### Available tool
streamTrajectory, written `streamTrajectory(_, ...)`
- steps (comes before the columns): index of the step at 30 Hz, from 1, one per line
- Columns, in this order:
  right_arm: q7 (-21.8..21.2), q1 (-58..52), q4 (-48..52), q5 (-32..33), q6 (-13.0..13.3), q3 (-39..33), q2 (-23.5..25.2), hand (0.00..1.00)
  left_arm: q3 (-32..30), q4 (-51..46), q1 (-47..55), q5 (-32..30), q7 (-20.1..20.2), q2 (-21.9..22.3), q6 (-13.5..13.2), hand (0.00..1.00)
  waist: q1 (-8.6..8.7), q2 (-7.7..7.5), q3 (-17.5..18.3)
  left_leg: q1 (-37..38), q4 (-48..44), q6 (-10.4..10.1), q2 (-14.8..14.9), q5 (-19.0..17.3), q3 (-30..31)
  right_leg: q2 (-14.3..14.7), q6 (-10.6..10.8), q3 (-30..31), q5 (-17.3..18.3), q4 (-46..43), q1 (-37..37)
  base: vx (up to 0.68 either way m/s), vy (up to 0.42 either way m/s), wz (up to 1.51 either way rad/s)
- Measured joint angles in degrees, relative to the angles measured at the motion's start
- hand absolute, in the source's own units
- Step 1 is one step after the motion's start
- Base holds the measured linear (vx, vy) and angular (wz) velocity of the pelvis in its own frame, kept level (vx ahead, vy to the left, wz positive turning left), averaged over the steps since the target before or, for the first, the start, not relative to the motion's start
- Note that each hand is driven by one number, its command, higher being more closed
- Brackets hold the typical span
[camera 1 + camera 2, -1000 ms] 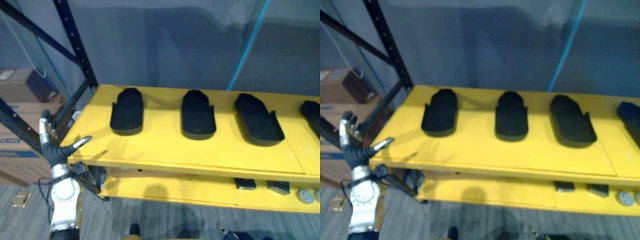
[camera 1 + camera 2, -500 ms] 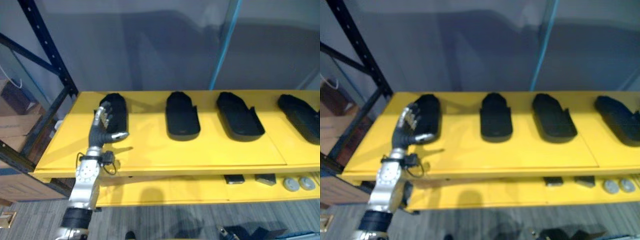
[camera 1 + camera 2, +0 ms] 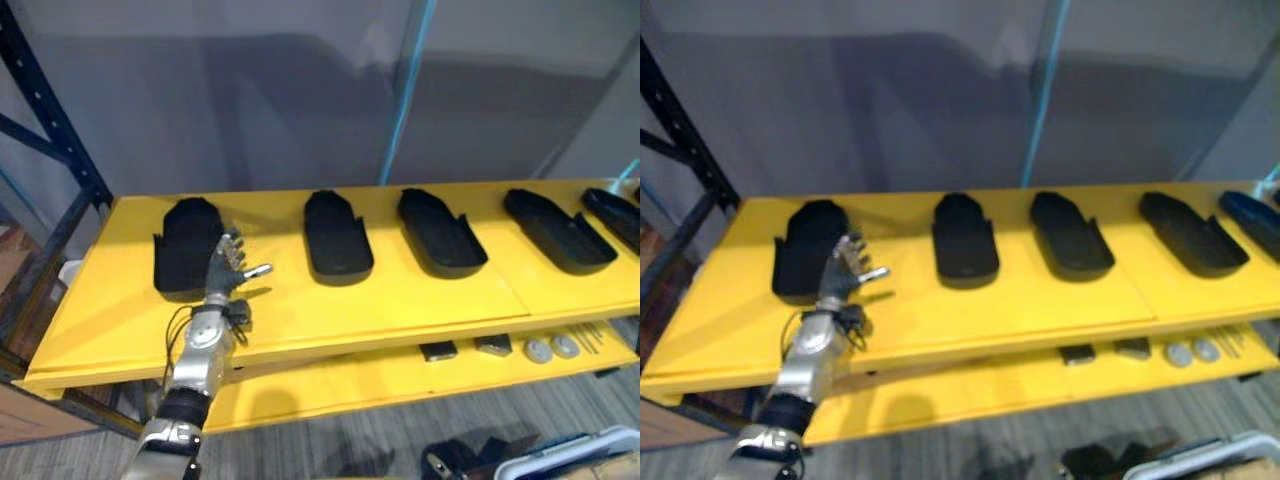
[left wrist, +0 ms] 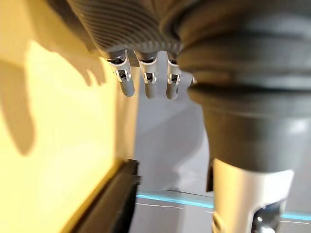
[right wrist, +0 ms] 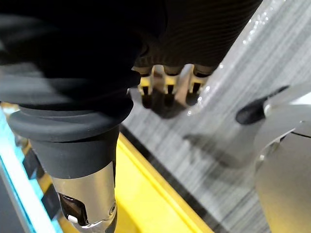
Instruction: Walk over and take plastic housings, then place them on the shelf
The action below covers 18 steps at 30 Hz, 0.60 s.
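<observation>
Housings (image 3: pixel 336 233) of black plastic lie in a row on the yellow shelf (image 3: pixel 400 300), each flat and apart from the next, so that we can take any one without disturbing another. The left hand (image 3: pixel 228 270) is raised over the shelf with its fingers (image 3: pixel 845 255) straight and spread and the thumb held out to the side; it holds nothing. The nearest housing (image 3: pixel 188 245) lies just beside this hand, on the side away from the thumb. The other housings lie well apart from it on the thumb side. We judge that the hand is spread wide so it can span the broad housing, but we cannot tell whether it touches it.

The eye views show only part of the row, and also a lower level (image 3: pixel 350 385) beneath the hand with small parts (image 3: pixel 550 347) on it. The left wrist view shows instead bare yellow surface beside the left hand's fingers (image 4: pixel 148 87) and a grey wall (image 4: pixel 165 145) beyond them. The right wrist view shows the right hand (image 5: pixel 194 29) hanging over the grey floor (image 5: pixel 252 87), near a yellow edge. This hand is wide open.
</observation>
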<state>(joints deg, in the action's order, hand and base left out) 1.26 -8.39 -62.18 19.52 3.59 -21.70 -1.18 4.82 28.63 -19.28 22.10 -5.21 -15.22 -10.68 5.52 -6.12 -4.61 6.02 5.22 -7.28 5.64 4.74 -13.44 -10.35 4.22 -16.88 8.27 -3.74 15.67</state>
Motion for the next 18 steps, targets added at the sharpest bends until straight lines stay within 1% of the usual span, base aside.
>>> streamTrajectory(3, 0.04, 0.62, 0.00, 0.01, -0.02, 1.06, -0.08, 0.00, 0.02, 2.15, -0.61, -0.12, -1.24, -0.09, 0.80, 0.00, -0.10, 0.36, 0.16, 0.00, 0.00, 0.03, 0.37, 0.05, -1.35, 0.05, 1.06, 0.00, -0.67, -0.02, -0.95, -0.04, 0.000, -0.22)
streamTrajectory(6, 0.09, 1.31, 0.02, 0.03, -0.02, 2.20, -0.12, 0.00, -0.01, 4.42, -1.57, -0.20, -1.41, -0.09, 0.85, 0.00, 0.18, 1.05, -0.22, -0.13, 0.02, 0.30, 0.47, 0.42, -1.66, -0.01, 1.85, -0.01, -1.15, -0.03, -1.51, -0.06, 0.008, -0.14)
streamTrajectory(11, 0.13, 1.27, 0.02, 0.04, -0.06, 2.86, -0.17, 0.00, -0.18, 5.76, -2.31, -0.51, -1.50, -0.07, 0.84, 0.00, 0.33, 1.73, -0.76, -0.28, 0.05, 0.56, 0.45, 0.81, -1.34, -0.08, 2.09, -0.30, -1.28, -0.02, -1.56, -0.08, 0.018, -0.01)
streamTrajectory(13, 0.12, 1.36, 0.08, 0.05, -0.07, 2.86, -0.19, 0.00, -0.21, 5.76, -2.37, -0.66, -2.60, -0.07, 0.83, 0.00, 0.27, 2.01, -1.38, -0.39, 0.05, 0.74, 0.15, 0.50, -1.33, -0.37, 2.17, -0.50, -1.18, 0.38, -1.57, -0.08, 0.033, -0.03)
streamTrajectory(16, 0.12, 1.09, 0.09, 0.14, -0.10, 2.82, -0.15, 0.00, -0.24, 5.73, -2.69, -0.71, -3.57, -0.07, 0.80, 0.00, 0.25, 2.01, -1.46, -1.18, 0.04, 0.99, -0.34, 0.70, -1.03, -0.76, 2.53, -1.46, -0.83, 1.28, -1.70, -0.05, 0.028, 0.06)
streamTrajectory(18, 0.12, 0.76, 0.09, 0.15, -0.12, 2.75, -0.02, 0.00, -0.52, 5.09, -3.13, -0.71, -4.03, -0.07, 0.76, 0.00, 0.11, 1.46, -1.77, -1.28, 0.04, 1.07, -0.50, 0.79, -0.84, -0.89, 2.52, -1.83, -0.79, 1.65, -1.63, 0.00, 0.014, 0.08)
